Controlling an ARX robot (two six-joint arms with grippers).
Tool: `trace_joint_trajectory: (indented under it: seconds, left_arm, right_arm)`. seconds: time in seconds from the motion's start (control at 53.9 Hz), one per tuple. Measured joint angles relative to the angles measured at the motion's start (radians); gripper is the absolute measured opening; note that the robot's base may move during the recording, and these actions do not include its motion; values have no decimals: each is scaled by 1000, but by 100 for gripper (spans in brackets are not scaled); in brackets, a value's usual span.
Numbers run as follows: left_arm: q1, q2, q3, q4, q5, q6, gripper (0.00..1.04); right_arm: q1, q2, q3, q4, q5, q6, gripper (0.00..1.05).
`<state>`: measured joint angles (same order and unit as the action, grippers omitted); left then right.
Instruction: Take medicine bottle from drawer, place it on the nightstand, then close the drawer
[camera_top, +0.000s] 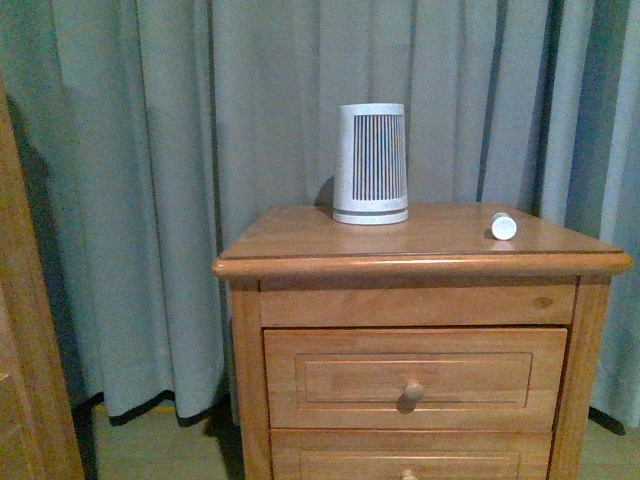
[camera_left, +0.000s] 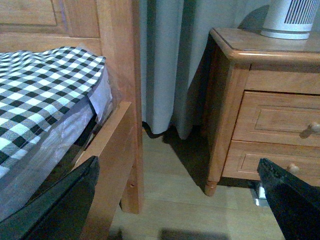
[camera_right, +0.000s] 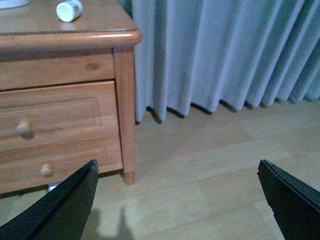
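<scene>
Medicine bottle (camera_top: 503, 226) lies on its side on the nightstand (camera_top: 420, 262) top, near the right front edge, well apart from the white ribbed cylinder (camera_top: 370, 163) further back. Nearest the wrist cameras, the left gripper (camera_left: 175, 200) and right gripper (camera_right: 175, 200) both have their jaws spread wide and hold nothing; each hangs clear of the cabinet. The drawer (camera_top: 415, 378) front sits flush with the frame, its knob (camera_top: 412, 391) untouched. By this evidence the task appears complete. For the step in hand, retract both arms without brushing the bottle. Beyond hang grey curtains (camera_top: 200, 150).
</scene>
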<state>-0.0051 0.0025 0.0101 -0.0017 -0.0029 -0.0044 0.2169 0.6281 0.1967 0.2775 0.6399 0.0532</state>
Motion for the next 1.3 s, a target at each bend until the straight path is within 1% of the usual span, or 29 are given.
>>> trace_joint_trajectory:
  seconds: [0.093,0.186,0.371,0.39,0.408,0.427,0.464,0.501,0.538,0.557,0.576,0.613,0.65,0.687,0.706,0.761,0.78,0.947,1.225,1.244,1.3]
  left_arm:
    - [0,0,0,0,0,0,98]
    - [0,0,0,0,0,0,98]
    - [0,0,0,0,0,0,98]
    - [0,0,0,0,0,0,98]
    - [0,0,0,0,0,0,98]
    - [0,0,0,0,0,0,98]
    - [0,0,0,0,0,0,98]
    - [0,0,0,0,-1,0,98]
    - [0,0,0,0,0,0,98]
    - [0,0,0,0,0,0,98]
    - [0,0,0,0,2,0,98]
    - [0,0,0,0,2,0,98]
    - [0,0,0,0,2,0,98]
    - [0,0,0,0,2,0,98]
    - [0,0,0,0,2,0,98]
    - [0,0,0,0,2,0,98]
    - [0,0,0,0,2,0,98]
    - [0,0,0,0,2,0,98]
    - [0,0,0,0,2,0,98]
    - [0,0,0,0,2,0,98]
    - [0,0,0,0,2,0,98]
  right_arm:
    - [59,-162,-53,-115,81,-10,98]
    - [113,-288,-101,-211,123,-21,98]
    - [129,-335,-114,-227,127,-25,98]
    - [127,-341,-114,-228,112,-26,97]
    - [113,-366,-121,-234,53,-30,95]
    - [91,-395,-134,-238,-31,-31,91]
    - [55,-461,-164,-246,-146,-36,86]
    - [15,-537,-182,-260,-285,-41,80]
    - [-13,-577,-182,-259,-373,-43,73]
    - [-21,-583,-182,-259,-394,-43,71]
    - [-34,-596,-182,-260,-437,-43,67]
    - [-49,-605,-182,-260,-472,-44,61]
    - [-77,-611,-182,-268,-531,-45,56]
    - [-136,-615,-182,-275,-601,-47,49]
    - [-168,-617,-182,-275,-622,-47,45]
    - [-203,-620,-182,-276,-626,-47,34]
    - [-205,-620,-182,-277,-628,-47,33]
    - [-212,-621,-182,-277,-637,-49,2]
    - [-214,-621,-182,-277,-637,-51,4]
    - [-214,-621,-182,-277,-637,-51,5]
    - [-214,-621,-182,-277,-637,-51,15]
